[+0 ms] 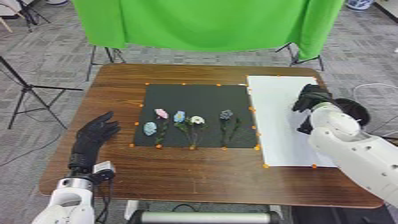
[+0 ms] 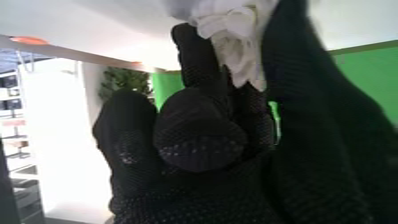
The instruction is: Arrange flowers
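Note:
My right hand is over the right part of the white sheet, beside a dark round container. In the right wrist view, the fingers of that hand are curled round a white, petal-like flower, whose lower part is hidden by the glove. Lying on the black mat are a pink flower, a blue one, a white one, a pale blue one and a grey-blue one. My left hand rests open, left of the mat.
The black mat and the white sheet lie side by side on the brown table, with orange markers along their edges. A green cloth hangs beyond the far edge. Tripod stands are on the floor behind and at the left.

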Action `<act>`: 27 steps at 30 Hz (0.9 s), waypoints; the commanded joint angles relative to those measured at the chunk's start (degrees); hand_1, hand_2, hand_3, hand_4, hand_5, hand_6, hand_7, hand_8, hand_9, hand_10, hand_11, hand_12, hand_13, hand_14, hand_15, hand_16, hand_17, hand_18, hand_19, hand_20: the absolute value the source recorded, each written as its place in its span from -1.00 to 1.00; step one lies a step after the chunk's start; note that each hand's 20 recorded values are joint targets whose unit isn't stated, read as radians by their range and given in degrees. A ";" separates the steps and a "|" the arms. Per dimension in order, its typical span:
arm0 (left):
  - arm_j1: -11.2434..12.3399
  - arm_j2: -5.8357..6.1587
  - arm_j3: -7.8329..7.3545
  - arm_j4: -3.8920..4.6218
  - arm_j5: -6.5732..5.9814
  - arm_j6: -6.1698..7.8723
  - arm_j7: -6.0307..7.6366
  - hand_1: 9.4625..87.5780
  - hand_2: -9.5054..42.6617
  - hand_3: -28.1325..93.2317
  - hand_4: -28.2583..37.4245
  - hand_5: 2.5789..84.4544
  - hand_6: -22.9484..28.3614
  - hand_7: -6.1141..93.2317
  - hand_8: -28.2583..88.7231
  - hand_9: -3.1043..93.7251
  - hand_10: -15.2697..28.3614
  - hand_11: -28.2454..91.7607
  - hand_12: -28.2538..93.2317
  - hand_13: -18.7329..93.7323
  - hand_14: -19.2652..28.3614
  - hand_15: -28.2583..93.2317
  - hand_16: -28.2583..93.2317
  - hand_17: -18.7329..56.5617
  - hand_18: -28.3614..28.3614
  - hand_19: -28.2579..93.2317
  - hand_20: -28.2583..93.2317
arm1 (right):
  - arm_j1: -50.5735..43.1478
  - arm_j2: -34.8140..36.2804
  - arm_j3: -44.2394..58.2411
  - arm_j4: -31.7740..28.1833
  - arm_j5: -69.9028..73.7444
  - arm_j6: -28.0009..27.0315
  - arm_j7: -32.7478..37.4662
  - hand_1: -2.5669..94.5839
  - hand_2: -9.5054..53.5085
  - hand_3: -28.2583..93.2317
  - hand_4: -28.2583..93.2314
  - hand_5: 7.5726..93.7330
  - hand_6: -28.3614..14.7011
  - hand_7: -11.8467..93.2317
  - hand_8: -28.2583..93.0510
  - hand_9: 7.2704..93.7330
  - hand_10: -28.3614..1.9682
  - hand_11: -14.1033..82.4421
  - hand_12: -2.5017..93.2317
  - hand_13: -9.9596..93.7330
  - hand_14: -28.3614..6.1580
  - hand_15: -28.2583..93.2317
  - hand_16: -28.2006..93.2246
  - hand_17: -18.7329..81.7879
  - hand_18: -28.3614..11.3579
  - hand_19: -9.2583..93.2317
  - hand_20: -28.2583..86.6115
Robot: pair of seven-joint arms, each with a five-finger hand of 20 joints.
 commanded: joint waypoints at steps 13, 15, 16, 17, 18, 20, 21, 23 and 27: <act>0.79 0.00 0.11 0.68 -0.43 -0.60 -0.77 -0.60 -0.87 0.63 -0.87 -0.02 -0.05 -0.58 -0.66 0.04 0.26 -0.20 -0.36 0.00 0.51 -0.10 -0.52 -0.40 0.54 -0.28 -0.19 | -14.83 5.98 16.55 -23.40 17.05 4.89 -10.45 0.36 -1.00 0.48 -0.88 0.68 0.33 -0.32 -0.45 0.91 0.32 -0.54 -0.14 0.99 0.65 0.62 -0.06 0.73 -0.32 1.00 0.66; 0.86 -0.12 0.11 0.67 -0.48 -0.54 -0.78 -0.60 -0.87 0.63 -0.87 -0.02 -0.05 -0.58 -0.66 0.04 0.27 -0.20 -0.36 0.00 0.51 -0.10 -0.52 -0.40 0.54 -0.28 -0.19 | -17.29 5.41 19.04 -24.39 26.75 2.09 -14.62 0.36 -1.00 0.48 -0.88 0.68 0.33 -0.32 -0.45 0.90 0.32 -0.55 -0.14 0.98 0.65 0.62 -0.05 0.73 -0.31 1.00 0.66; 0.68 -0.10 0.30 0.71 -0.54 -0.46 -0.75 -0.60 -0.87 0.63 -0.87 -0.02 -0.05 -0.58 -0.66 0.04 0.27 -0.20 -0.36 0.00 0.51 -0.10 -0.52 -0.40 0.54 -0.28 -0.19 | -17.97 5.15 19.45 -24.29 30.62 0.51 -16.95 0.36 -1.00 0.48 -0.88 0.68 0.33 -0.32 -0.45 0.90 0.32 -0.55 -0.14 0.98 0.65 0.62 -0.05 0.73 -0.31 1.00 0.67; 0.65 -0.14 0.38 0.69 -0.58 -0.45 -0.68 -0.60 -0.87 0.63 -0.87 -0.02 -0.05 -0.58 -0.66 0.04 0.26 -0.20 -0.36 0.00 0.51 -0.10 -0.52 -0.40 0.54 -0.28 -0.19 | -17.95 4.74 18.88 -24.43 32.82 0.32 -16.76 0.36 -1.00 0.48 -0.88 0.67 0.34 -0.32 -0.45 0.90 0.31 -0.55 -0.14 0.98 0.66 0.62 -0.05 0.73 -0.31 1.00 0.67; 0.59 -0.14 0.40 0.72 -0.45 -0.60 -0.66 -0.60 -0.87 0.63 -0.87 -0.02 -0.05 -0.58 -0.66 0.04 0.26 -0.20 -0.36 0.00 0.51 -0.10 -0.52 -0.40 0.54 -0.28 -0.19 | -18.03 4.39 18.30 -24.12 34.07 -0.02 -18.31 0.36 -1.00 0.48 -0.88 0.67 0.34 -0.32 -0.45 0.89 0.30 -0.55 -0.14 0.98 0.66 0.62 -0.05 0.73 -0.31 1.00 0.67; 0.40 -0.13 0.49 0.76 -0.50 -0.63 -0.60 -0.60 -0.88 0.63 -0.87 -0.02 -0.05 -0.57 -0.66 0.04 0.26 -0.20 -0.36 0.00 0.51 -0.10 -0.52 -0.40 0.54 -0.28 -0.19 | -17.28 3.68 16.63 -22.88 33.92 -1.39 -21.32 0.36 -1.00 0.48 -0.87 0.67 0.35 -0.32 -0.45 0.89 0.28 -0.56 -0.14 0.98 0.65 0.62 -0.05 0.72 -0.31 1.00 0.68; 0.35 -0.10 0.59 0.76 -0.50 -0.64 -0.60 -0.60 -0.87 0.63 -0.87 -0.02 -0.05 -0.57 -0.66 0.04 0.26 -0.20 -0.36 0.00 0.51 -0.10 -0.52 -0.40 0.54 -0.28 -0.19 | -17.16 3.38 15.77 -22.66 32.94 -0.79 -21.85 0.36 -1.00 0.48 -0.87 0.66 0.35 -0.32 -0.45 0.89 0.27 -0.56 -0.15 0.98 0.65 0.62 -0.05 0.72 -0.31 1.00 0.68; 0.05 -0.09 0.63 0.88 -0.36 -0.94 -0.66 -0.60 -0.88 0.63 -0.87 -0.02 -0.04 -0.58 -0.66 0.04 0.26 -0.20 -0.36 0.00 0.51 -0.11 -0.52 -0.40 0.54 -0.28 -0.19 | -17.31 2.86 15.21 -22.07 32.26 -1.18 -23.82 0.36 -1.00 0.48 -0.88 0.66 0.35 -0.31 -0.45 0.89 0.25 -0.56 -0.14 0.98 0.65 0.62 -0.05 0.72 -0.31 1.00 0.68; 0.01 -0.13 0.69 0.97 -0.45 -0.94 -0.62 -0.60 -0.88 0.64 -0.87 -0.01 -0.04 -0.58 -0.66 0.04 0.26 -0.20 -0.36 0.00 0.51 -0.11 -0.52 -0.40 0.54 -0.28 -0.19 | -17.56 1.89 14.26 -21.46 30.81 -0.48 -24.88 0.36 -1.00 0.48 -0.89 0.64 0.36 -0.30 -0.45 0.88 0.23 -0.56 -0.15 0.97 0.64 0.63 -0.04 0.72 -0.30 1.00 0.69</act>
